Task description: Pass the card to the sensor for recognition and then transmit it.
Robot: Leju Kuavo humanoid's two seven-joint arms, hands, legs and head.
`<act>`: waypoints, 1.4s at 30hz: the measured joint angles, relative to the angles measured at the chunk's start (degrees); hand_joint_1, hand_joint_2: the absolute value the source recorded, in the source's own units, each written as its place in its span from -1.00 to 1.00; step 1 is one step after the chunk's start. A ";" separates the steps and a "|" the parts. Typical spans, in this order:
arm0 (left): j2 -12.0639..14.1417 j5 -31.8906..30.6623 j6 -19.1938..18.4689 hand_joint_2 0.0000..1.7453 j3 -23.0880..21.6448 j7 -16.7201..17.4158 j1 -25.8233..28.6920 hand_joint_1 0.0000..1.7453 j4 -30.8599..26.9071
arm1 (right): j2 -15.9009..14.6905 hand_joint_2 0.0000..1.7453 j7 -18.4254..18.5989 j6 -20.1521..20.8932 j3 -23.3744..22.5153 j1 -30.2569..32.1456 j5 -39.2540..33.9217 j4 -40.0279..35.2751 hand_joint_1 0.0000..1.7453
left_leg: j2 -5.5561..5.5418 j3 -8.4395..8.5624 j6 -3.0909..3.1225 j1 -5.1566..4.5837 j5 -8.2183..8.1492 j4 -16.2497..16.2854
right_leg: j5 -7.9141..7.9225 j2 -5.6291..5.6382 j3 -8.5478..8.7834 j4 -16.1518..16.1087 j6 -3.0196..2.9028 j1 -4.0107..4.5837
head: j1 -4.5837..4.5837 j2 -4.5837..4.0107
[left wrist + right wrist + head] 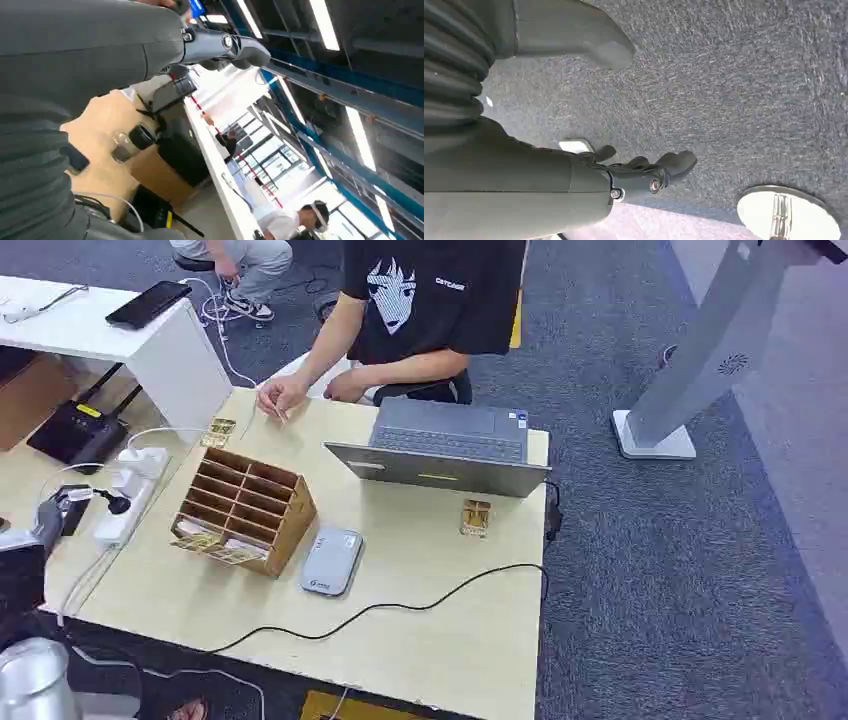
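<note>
On the pale wooden desk (420,635), near its left half: a slotted brown organizer (245,508) with gold-patterned cards (215,546) lying in its front row, print too small to read. Just right of it, flat on the desk, a grey sensor (331,561). Farther right, beside the open laptop (440,448), one gold card (475,517) lying flat; at the far left corner, another card (218,431), close to the person's hand (281,396). Across the near desk, a black cable (400,605), its ends lost past the edges. Behind the desk, a seated person in a black shirt (432,290), cut off above the chest.

In the left wrist view, left hand (220,47) raised, fingers drawn together with nothing seen in them, though largely masked by the grey cover; beyond it a blurred hall and ceiling lights. In the right wrist view, right hand (644,172) over grey carpet (734,90), thumb set apart from loosely bent fingers, nothing held; a round metal base (789,215) cut off at the frame edge.
</note>
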 joint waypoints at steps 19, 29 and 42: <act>2.64 -16.09 -1.49 1.00 -18.58 11.58 -21.48 -1.00 18.99 | 0.15 1.00 2.40 3.69 0.00 -0.68 8.39 0.90 -1.00 | 0.04 -0.02 -0.05 -0.01 0.07 0.05 | 0.12 0.10 -0.05 0.00 0.07 -0.01 | -0.02 0.02; 1.72 -22.38 -0.52 1.00 -28.25 14.62 -29.06 -1.00 28.08 | 0.15 1.00 2.99 7.08 0.00 -1.12 12.79 1.40 -1.00 | 0.02 -0.05 -0.05 -0.01 0.07 0.06 | 0.13 0.11 -0.04 0.00 0.09 -0.01 | 0.00 0.02; 1.03 -19.10 -0.28 1.00 -30.07 14.42 -29.68 1.00 30.38 | 0.15 1.00 4.00 7.85 0.00 -1.14 12.87 1.70 -1.00 | 0.04 -0.08 -0.05 0.00 0.07 0.05 | 0.13 0.11 -0.07 0.01 0.08 0.00 | 0.00 0.00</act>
